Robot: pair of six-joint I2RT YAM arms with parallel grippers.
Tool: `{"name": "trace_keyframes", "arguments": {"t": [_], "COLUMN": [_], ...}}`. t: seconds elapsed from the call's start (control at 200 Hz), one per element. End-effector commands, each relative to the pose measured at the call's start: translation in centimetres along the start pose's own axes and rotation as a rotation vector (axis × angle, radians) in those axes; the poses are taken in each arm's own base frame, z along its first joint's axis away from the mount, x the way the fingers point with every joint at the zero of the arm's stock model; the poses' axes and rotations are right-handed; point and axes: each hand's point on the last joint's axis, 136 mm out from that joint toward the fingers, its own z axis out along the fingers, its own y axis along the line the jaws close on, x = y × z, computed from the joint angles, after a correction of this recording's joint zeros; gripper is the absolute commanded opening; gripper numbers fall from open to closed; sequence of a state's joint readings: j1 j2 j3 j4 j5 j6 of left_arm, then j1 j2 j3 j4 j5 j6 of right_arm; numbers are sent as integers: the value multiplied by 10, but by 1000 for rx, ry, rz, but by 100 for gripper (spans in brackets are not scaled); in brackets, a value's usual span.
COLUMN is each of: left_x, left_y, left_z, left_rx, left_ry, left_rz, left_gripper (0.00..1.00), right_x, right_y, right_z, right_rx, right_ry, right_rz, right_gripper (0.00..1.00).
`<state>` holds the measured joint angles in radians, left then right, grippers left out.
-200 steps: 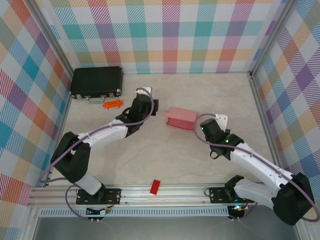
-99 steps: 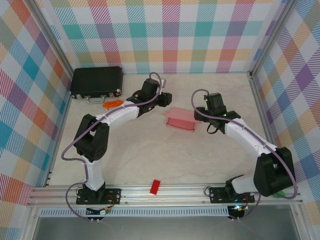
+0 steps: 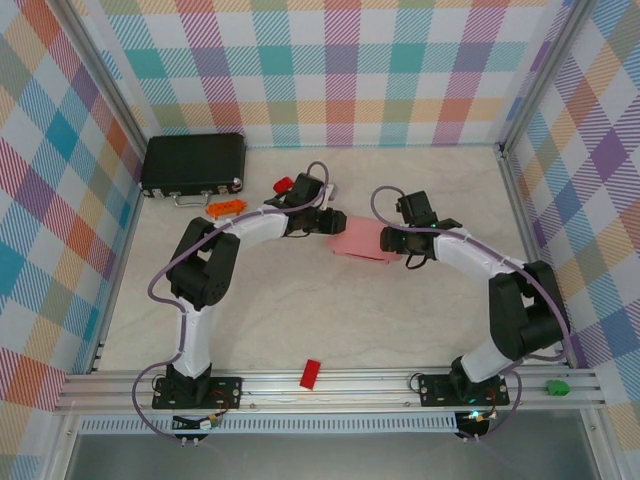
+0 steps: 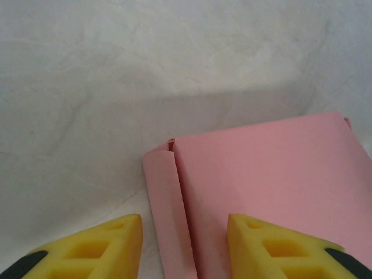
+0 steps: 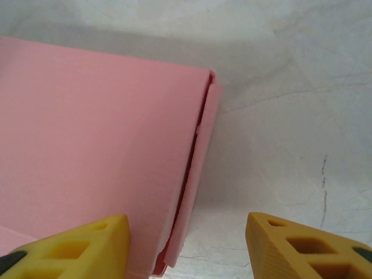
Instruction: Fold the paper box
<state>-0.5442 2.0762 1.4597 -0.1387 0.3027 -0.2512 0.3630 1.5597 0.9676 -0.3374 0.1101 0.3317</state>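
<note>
Swung inward, left hand (image 4: 185,235) and right hand (image 5: 186,235), both spread, straddle the flat pink paper box (image 3: 358,240).

Paper box (image 3: 360,240): lay mid-counter (image 3: 300,310), between the two tools.
Left tool (image 3: 327,224): at the box's left end, with the end flap between its fingers (image 4: 99,247).
Right tool (image 3: 394,244): at the box's right end, straddling that edge.
Case (image 3: 194,163): back-left corner, well apart from the box.
Block (image 3: 311,373): at the counter's near edge, between the arm bases.
</note>
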Motion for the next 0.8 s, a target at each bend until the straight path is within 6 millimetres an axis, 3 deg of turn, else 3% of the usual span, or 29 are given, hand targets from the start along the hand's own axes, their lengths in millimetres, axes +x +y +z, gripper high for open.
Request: {"name": "trace_keyframes", "arguments": {"t": [0.0,0.355,0.56,0.795], "left_x": [25,48,62,88], "left_y": [7,9,21,11], "left_z": [7,0,-18,-40], "left_rx": [20,10,-71,-90], "left_ry": [67,94,65,27], "left_rz": [-63,-198,-302,-414], "left_gripper": [40,30,30,30], "right_x": [10,10,2,-3], "right_y": [-2,27,55,91], "right_z": [12,38,47,57], "right_rx": [-5,-142,-279,-426], "right_ry": [37,107,141,197], "right_rz": [24,-52,-137,-247], "right_gripper": [54,40,37,36]}}
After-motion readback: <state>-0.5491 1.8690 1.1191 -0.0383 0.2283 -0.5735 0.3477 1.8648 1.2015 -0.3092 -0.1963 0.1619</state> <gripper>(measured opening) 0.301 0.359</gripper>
